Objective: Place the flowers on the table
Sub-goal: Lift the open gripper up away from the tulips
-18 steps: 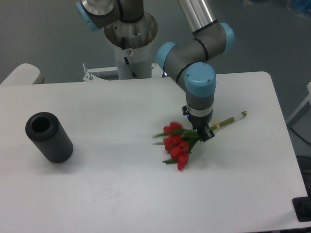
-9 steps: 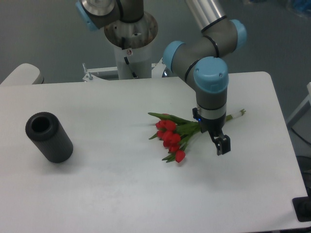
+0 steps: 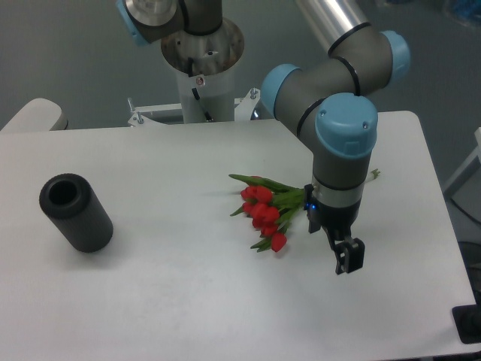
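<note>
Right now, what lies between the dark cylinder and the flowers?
Nothing: the camera view shows only bare table between the cylinder and the flowers.

The arm [image 3: 342, 162] hides most of the flowers' [image 3: 263, 210] stems.

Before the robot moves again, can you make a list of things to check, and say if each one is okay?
1. Flowers lying on the table: ok, the bunch rests flat on the white top.
2. Gripper let go of the flowers: ok, it holds nothing and sits apart from them.
3. Gripper open or shut: ok, the fingers are open.
4. Flowers away from the table edge: ok, near the middle.
5. Dark cylinder out of the way: ok, far off at the left side.
</note>
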You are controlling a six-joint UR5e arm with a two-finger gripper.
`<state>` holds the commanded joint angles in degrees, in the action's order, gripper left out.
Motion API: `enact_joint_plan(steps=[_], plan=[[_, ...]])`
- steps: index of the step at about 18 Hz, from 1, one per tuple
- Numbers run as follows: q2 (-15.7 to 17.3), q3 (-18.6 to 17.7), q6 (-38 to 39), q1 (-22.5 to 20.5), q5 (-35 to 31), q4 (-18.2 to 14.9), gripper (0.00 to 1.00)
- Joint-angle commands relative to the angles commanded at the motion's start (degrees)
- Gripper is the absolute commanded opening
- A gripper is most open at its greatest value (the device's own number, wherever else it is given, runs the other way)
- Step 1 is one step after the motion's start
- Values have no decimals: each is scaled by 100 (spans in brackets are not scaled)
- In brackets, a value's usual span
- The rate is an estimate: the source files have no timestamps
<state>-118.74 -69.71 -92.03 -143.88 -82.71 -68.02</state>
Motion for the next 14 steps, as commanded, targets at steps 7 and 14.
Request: enact_joint_plan(steps=[7,14], plan=[[-132,186,423,18,176,-10,100],[-132,186,423,18,168,-10,100]])
